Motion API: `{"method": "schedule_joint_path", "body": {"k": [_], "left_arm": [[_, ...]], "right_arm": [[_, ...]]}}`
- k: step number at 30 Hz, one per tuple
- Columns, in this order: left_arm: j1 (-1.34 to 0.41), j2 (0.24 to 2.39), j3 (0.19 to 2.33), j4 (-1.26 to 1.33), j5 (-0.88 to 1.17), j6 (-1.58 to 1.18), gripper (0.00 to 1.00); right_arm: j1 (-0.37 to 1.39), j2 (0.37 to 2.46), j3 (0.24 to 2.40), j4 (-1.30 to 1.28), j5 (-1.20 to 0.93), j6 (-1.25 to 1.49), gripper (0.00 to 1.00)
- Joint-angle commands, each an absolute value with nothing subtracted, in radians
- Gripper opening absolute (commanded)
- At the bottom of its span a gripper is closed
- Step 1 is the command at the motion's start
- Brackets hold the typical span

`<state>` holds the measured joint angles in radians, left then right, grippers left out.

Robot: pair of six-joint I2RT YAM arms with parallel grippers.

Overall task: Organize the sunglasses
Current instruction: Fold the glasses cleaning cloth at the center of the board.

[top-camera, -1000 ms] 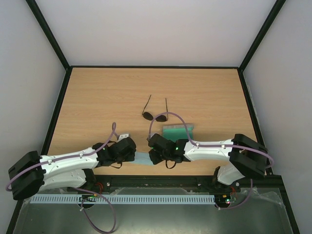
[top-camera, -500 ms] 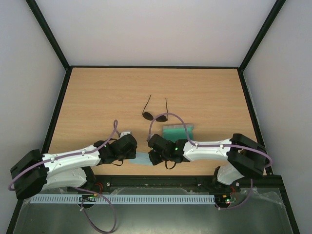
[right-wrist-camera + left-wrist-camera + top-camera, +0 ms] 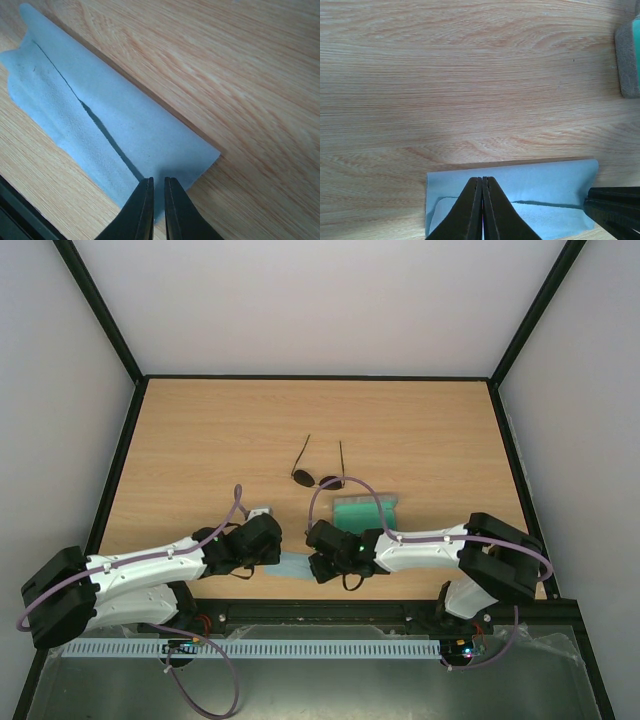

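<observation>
The sunglasses (image 3: 318, 478) lie open on the wooden table, temples pointing away, untouched and beyond both arms. A light blue cloth (image 3: 293, 565) lies folded lengthwise near the front edge between the grippers. My left gripper (image 3: 275, 555) (image 3: 482, 179) is shut, its tips at the left end of the cloth (image 3: 545, 180) where the upper layer's edge runs. My right gripper (image 3: 315, 562) (image 3: 158, 179) pinches the right corner of the cloth (image 3: 125, 115) with only a thin slit between its jaws. The cloth's far edge casts a shadow on the table.
The grey case with a green lining (image 3: 365, 508) (image 3: 630, 55) lies just behind my right wrist, right of the sunglasses. A black frame rail (image 3: 400, 612) borders the table's near edge close to the cloth.
My right gripper has shifted slightly toward the near edge and closed a touch. A little more cloth shows between the two grippers. The sunglasses and case have not moved.
</observation>
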<state>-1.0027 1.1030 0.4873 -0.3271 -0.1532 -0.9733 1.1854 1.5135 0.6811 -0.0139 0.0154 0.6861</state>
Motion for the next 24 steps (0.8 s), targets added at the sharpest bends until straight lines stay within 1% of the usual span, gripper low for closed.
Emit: {"method": "schedule_joint_path", "body": {"k": [1,13,24], "left_arm": [[-0.996,1.106,0.509,-0.333,-0.152,-0.962,0.02],[-0.996,1.114,0.506,-0.323,-0.147,-0.96,0.02],[-0.995,1.117,0.497,-0.311,-0.143,-0.963,0.02]], "right_arm": [[1.183,1.524,0.669,-0.001,-0.016,0.69,0.09],[1.186,1.479,0.632,0.028,-0.082,0.661,0.09],[1.232,1.456,0.623,0.057,-0.113,0.641,0.09]]}}
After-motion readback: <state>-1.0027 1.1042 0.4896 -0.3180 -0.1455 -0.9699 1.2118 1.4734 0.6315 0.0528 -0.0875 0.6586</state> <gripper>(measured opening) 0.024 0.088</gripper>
